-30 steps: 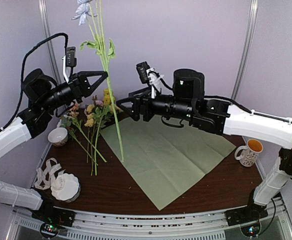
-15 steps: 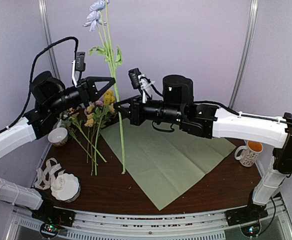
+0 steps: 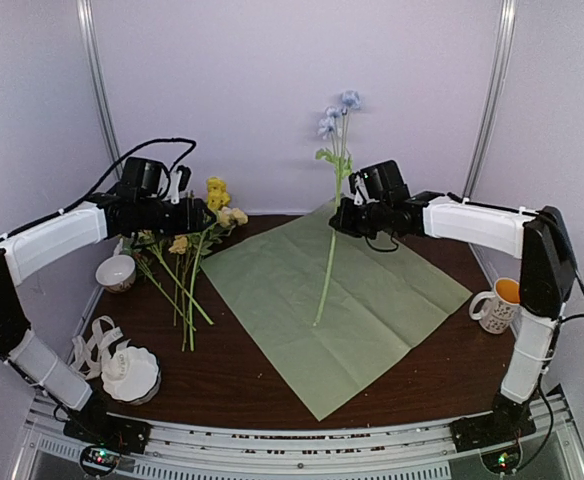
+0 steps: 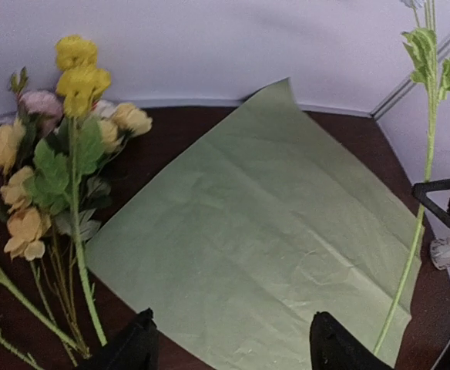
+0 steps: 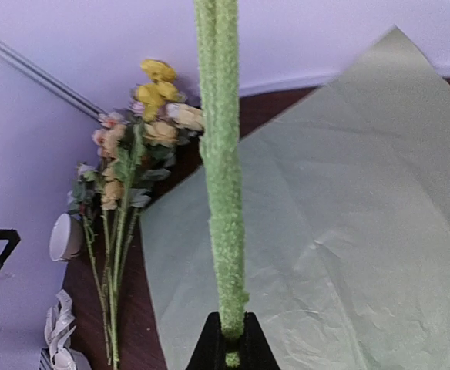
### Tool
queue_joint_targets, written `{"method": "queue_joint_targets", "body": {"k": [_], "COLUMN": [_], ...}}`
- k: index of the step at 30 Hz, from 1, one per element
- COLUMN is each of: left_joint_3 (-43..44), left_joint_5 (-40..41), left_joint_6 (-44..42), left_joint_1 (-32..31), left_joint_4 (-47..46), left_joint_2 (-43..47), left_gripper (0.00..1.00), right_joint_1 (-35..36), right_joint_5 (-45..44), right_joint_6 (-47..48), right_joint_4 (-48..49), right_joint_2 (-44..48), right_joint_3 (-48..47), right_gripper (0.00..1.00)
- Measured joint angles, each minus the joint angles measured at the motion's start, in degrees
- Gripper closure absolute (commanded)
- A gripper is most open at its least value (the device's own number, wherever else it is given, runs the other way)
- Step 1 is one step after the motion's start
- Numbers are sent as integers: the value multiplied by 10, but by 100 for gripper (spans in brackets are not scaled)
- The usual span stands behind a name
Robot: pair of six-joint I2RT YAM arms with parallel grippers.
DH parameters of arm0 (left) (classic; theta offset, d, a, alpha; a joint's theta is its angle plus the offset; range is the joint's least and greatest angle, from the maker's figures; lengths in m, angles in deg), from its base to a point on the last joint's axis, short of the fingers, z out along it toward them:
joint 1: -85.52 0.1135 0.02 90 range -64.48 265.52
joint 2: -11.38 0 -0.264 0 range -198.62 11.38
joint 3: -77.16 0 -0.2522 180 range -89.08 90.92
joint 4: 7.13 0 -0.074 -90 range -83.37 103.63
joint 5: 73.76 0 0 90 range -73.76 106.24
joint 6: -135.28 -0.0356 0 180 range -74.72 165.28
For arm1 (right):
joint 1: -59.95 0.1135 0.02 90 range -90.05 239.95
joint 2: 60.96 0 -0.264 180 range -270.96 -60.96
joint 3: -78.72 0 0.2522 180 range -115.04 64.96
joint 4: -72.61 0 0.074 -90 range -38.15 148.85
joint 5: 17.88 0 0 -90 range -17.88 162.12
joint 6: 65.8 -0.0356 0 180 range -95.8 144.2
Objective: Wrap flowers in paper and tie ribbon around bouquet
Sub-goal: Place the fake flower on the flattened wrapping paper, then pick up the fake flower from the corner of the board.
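Dark table (image 3: 232, 375); creased sage-green paper (image 3: 347, 300)

L arm (image 3: 57, 235): rises from base at near-L corner, elbow bent hard out to the L side, white forearm runs up & inward to black wrist, approx level. L end effector (image 4: 236, 347) open, jaws spread wide, nothing betw them, pointing R toward centre. R arm (image 3: 472, 225): upper link stands steep along R side, elbow high, forearm reaches L, approx horizontal. R end effector (image 5: 229, 339) closed, fingertips pinching a flower stem (image 3: 327, 265) about midway up, stem near upright. The two end effectors face each other, well apart.
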Motion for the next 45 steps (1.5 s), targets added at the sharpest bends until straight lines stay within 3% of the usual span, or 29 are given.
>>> {"method": "queue_joint_targets", "body": {"k": [4, 6, 10, 14, 21, 28, 38, 40, 42, 45], "left_joint_3": [-16, -17, -17, 0, 47, 74, 78, 79, 80, 80], "left_joint_5": [19, 26, 39, 55, 61, 48, 58, 63, 66, 71], "left_joint_6": [4, 10, 27, 25, 10, -3, -20, -23, -25, -28], "left_joint_1": [50, 67, 91, 98, 97, 97, 92, 90, 89, 89], "left_joint_4": [37, 44, 43, 51, 65, 63, 84, 86, 86, 88], "left_joint_2": [-47, -64, -103, -158, -217, -269, -327, -327, -327, -327], "left_gripper": [38, 46, 64, 69, 83, 76, 77, 83, 98, 100], "right_joint_1": [-30, -34, -38, -39, -39, -31, -22, -21, -21, -21], "right_joint_5": [3, 4, 13, 7, -42, -58, -61, -61, -61, -61], "right_joint_6": [-7, -4, 4, 13, 35, 51, 59, 60, 61, 65], "right_joint_4": [-59, -91, -126, -145, -165, -164, -170, -169, -169, -170], "right_joint_2": [-81, -121, -157, -159, -116, -35, -29, -28, -25, -24], "right_joint_3": [-14, -36, -48, -50, -32, 5, 39, 40, 46, 50], "right_gripper": [99, 95, 74, 66, 65, 64, 64, 64, 65, 64]}}
